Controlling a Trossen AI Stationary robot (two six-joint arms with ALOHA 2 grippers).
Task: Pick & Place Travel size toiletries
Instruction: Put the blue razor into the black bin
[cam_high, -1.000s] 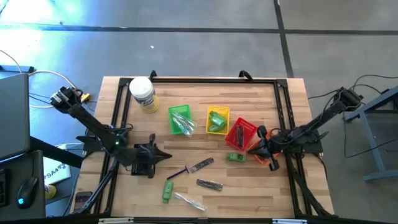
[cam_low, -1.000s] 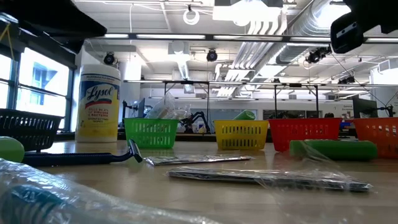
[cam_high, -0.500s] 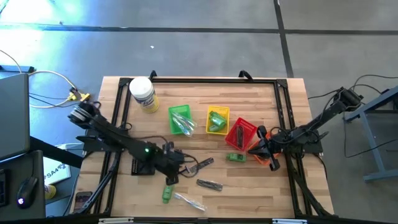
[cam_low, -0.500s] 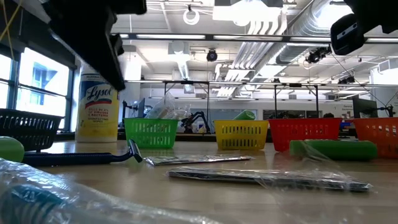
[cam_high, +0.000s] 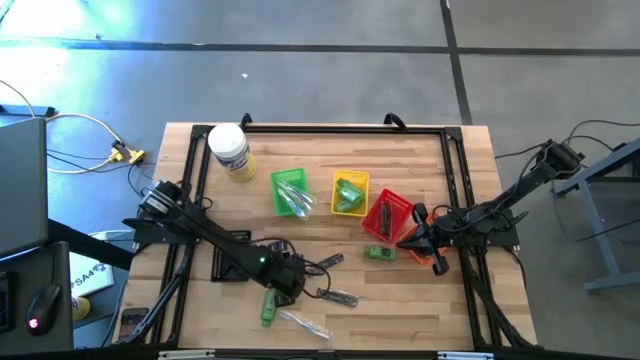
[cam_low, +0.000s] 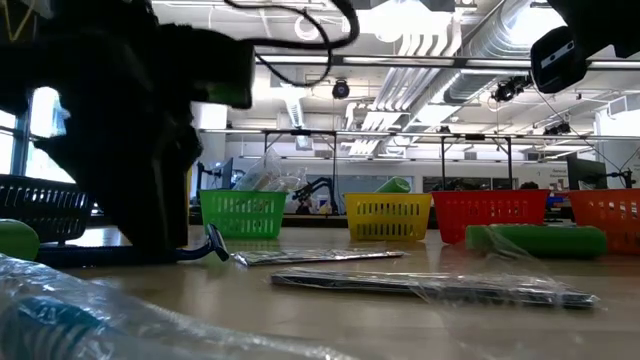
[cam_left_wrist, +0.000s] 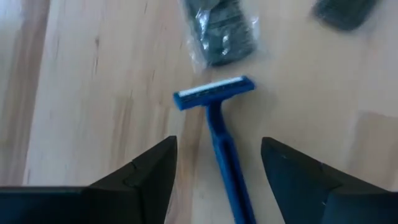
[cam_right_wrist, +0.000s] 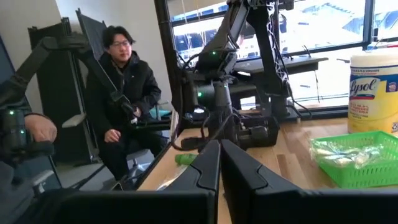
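A dark blue razor (cam_left_wrist: 216, 124) lies flat on the wooden table, its head (cam_left_wrist: 214, 92) pointing away from my left gripper (cam_left_wrist: 217, 146). That gripper is open and points steeply down, with a finger on either side of the razor's handle and clear of it. In the high view my left gripper (cam_high: 290, 283) is over the near middle of the table. A dark grey packet (cam_left_wrist: 221, 31) lies just past the razor's head. A green tube (cam_high: 268, 305), a clear packet (cam_high: 305, 322) and another dark packet (cam_high: 337, 297) lie nearby. My right gripper (cam_right_wrist: 219, 163) waits shut at the table's right.
Green (cam_high: 291, 192), yellow (cam_high: 350, 193) and red (cam_high: 388, 215) baskets stand mid-table with items inside. A black basket (cam_high: 228, 265) sits under my left arm. A white jar (cam_high: 230, 152) stands at the far left. A small green item (cam_high: 379, 253) lies near my right gripper. A person (cam_right_wrist: 121, 93) sits beyond the table.
My left gripper has swung from above the black basket toward the table's right and near edge and has come down over the blue razor. It has tipped from near level to steeply down. The razor and the other items have not moved.
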